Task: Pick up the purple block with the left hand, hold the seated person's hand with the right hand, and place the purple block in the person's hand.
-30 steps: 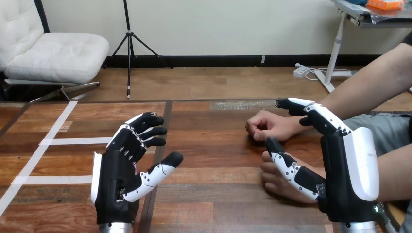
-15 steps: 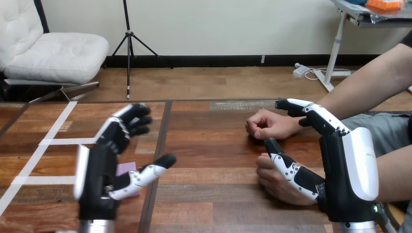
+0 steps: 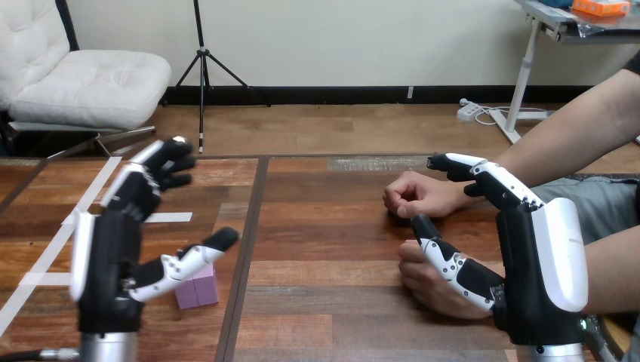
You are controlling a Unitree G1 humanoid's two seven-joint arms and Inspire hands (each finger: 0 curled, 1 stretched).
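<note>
Purple stands out first: the purple block (image 3: 198, 292) lies on the wooden table (image 3: 324, 226) at the near left, resting flat, with nothing gripping it. The robot's left hand (image 3: 109, 260) is raised over that part of the table, fingers partly bent and apart from the thumb, pointing away toward the far edge. Its thumb (image 3: 189, 260) sticks out to the side and crosses in front of the block's top edge; whether it touches the block I cannot tell. A strip of white tape (image 3: 167, 217) lies on the wood just beyond.

Over at the right, the right hand (image 3: 540, 271) stands upright with its white back facing outward. Its fingers bend over to the left, partly curled, and its thumb lies across the person's nearer hand (image 3: 423, 285), which rests on the table beneath it. No fingers wrap round that hand. The person's farther hand (image 3: 415, 194) sits on the table as a loose fist, just beside the right hand's fingertips
</note>
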